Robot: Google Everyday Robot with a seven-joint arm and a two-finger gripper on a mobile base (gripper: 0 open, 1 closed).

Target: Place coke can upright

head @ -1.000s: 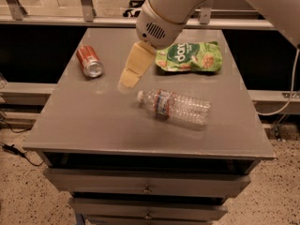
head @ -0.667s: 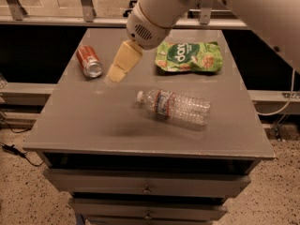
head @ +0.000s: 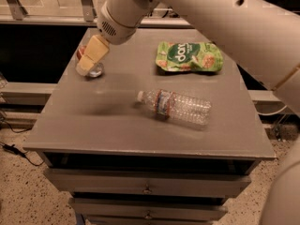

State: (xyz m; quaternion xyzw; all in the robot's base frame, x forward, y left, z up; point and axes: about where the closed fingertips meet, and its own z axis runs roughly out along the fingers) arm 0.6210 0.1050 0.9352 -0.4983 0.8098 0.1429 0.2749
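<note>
The coke can (head: 95, 70) lies on its side at the far left of the grey table (head: 117, 125). Only its silver end and a sliver of red by the table's left edge show; the rest is hidden behind my gripper. My gripper (head: 88, 62), cream-coloured at the end of the white arm, hangs directly over the can, pointing down and to the left, and covers most of it. I cannot tell whether it touches the can.
A clear plastic water bottle (head: 180, 108) lies on its side in the middle of the table. A green snack bag (head: 189, 57) lies at the far right. The white arm (head: 225, 27) spans the upper right. Drawers sit below the tabletop.
The gripper has moved left and down, from the table's far middle to over the coke can, which it now mostly covers. The can, bottle and bag have not moved.
</note>
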